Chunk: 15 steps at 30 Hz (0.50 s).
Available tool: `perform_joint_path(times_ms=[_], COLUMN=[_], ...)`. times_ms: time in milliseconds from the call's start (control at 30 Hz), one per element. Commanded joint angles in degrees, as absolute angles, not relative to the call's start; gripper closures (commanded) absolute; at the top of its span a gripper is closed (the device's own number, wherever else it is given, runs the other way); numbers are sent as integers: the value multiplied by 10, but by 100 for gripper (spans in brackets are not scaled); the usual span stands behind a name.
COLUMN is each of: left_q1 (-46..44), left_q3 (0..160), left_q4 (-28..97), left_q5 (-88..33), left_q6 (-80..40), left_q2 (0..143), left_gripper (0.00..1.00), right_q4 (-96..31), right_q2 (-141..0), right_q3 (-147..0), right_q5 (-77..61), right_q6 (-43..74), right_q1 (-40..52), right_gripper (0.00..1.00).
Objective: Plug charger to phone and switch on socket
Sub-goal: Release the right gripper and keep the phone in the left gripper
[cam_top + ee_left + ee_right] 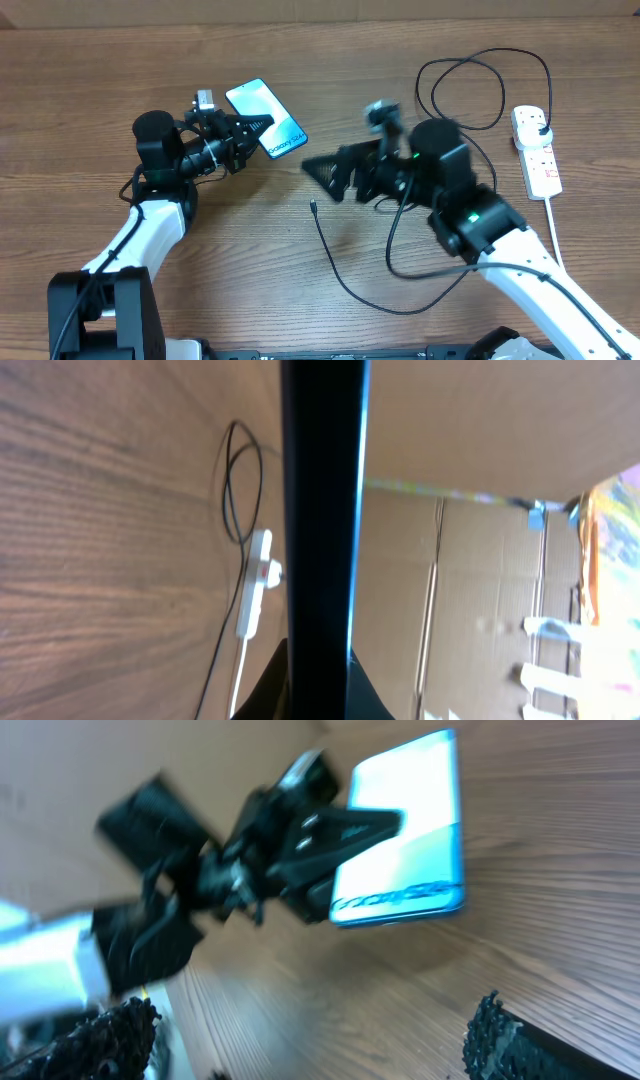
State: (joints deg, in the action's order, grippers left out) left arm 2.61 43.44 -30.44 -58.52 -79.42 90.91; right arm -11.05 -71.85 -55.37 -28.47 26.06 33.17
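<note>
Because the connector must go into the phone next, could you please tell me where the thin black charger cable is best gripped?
Grip the thin black charger cable just behind its tiny connector tip, coming straight down with the open right pincer: that end lies flat, free, on the wooden table.

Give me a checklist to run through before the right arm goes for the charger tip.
1. Phone held by left gripper: ok, clamped at one edge.
2. Right gripper open and empty: ok.
3. Charger tip lying loose, nothing on it: ok.
4. Tip plugged into phone: not ok, they are apart.
5. Socket switched on: cannot tell, too small to read.
</note>
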Motion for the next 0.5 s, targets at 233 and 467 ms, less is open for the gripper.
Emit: perform_joint_path(times_ms=[233,467], left_q1=[42,44], left_q3=[444,449], left_q4=[-339,-374], left_q5=[-715,-712], left_q6=[-762,-763], left_q2=[1009,1016], left_gripper=[96,96], right_q4=[-174,-210], right_q2=[-717,-738], right_q3=[-562,-564], right_q5=[-27,48], right_q6=[144,145], right_q1=[487,514], right_gripper=[0,0])
